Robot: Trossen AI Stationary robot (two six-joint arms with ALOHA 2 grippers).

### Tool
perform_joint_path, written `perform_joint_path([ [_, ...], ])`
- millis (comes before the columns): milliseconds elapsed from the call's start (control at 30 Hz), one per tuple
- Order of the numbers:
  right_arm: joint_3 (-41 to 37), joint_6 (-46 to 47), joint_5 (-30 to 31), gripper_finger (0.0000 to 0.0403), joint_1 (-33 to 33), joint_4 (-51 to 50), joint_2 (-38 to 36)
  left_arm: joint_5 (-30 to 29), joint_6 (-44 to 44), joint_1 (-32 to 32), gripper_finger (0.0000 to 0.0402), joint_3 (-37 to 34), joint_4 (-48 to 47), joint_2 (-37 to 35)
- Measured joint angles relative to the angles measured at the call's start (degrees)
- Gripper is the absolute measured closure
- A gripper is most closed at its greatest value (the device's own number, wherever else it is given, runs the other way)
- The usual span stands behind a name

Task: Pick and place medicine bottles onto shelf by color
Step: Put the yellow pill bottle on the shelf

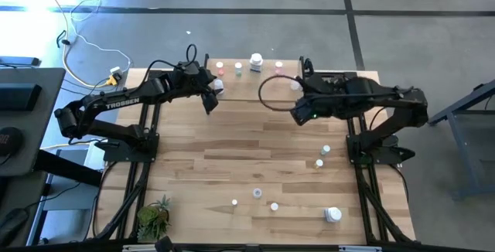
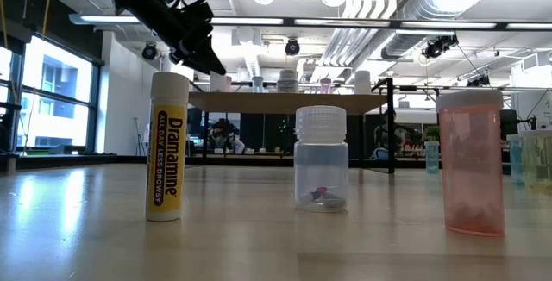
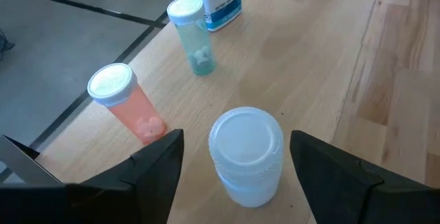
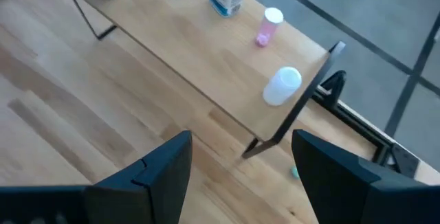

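Note:
My left gripper [image 3: 236, 136] is open at the shelf's left end [image 1: 224, 91]. Its fingers stand on either side of a clear bottle with a white cap [image 3: 245, 155], which stands upright on the shelf board; a gap shows on both sides. Farther along the board stand an orange-red bottle [image 3: 127, 104], a green one [image 3: 192, 35] and a large white bottle [image 3: 216, 1]. My right gripper [image 4: 242, 138] is open above the table by the shelf's right end, where a white bottle [image 4: 282, 85] and a pink one [image 4: 268, 26] stand.
Several small bottles stand on the table's near right part [image 1: 319, 162], with a larger white one [image 1: 332, 215] near the corner. A potted plant [image 1: 155, 215] sits at the near left. In the low view a yellow tube [image 2: 168, 147], a clear bottle [image 2: 321, 169] and a pink bottle [image 2: 470, 160] stand close.

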Motion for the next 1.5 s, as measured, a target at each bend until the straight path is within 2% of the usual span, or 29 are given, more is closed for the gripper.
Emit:
perform_joint_path([
  [167, -9.37, 4.91, -0.59, 0.0162, 0.70, 0.43, -2.59, 0.04, 0.15, -0.01, 0.0144, 0.00, 0.12, -0.90],
  [333, -19.22, 10.49, -6.75, 0.0162, 0.92, 5.16, -7.15, 0.71, 0.17, 0.00, 0.0144, 0.00, 0.07, -2.72],
  [567, -30.56, 19.45, -11.76, 0.0162, 3.08, 11.95, -14.13, 1.34, 0.15, 0.00, 0.0144, 0.04, 0.00, -4.98],
  [867, -36.71, 33.61, -20.00, 0.0162, 7.96, 12.80, -15.95, 1.51, -0.40, -0.02, 0.0144, 0.04, 0.00, -8.34],
  [1167, -41.49, 45.37, -22.17, 0.0162, 12.86, 14.99, -15.73, 6.62, -4.46, -0.07, 0.0144, 0.04, -0.06, -13.45],
  [1500, -50.82, 55.02, -25.45, 0.0162, 17.35, 25.28, -15.54, 7.15, -4.48, -0.09, 0.0145, 0.04, -0.56, -17.00],
])
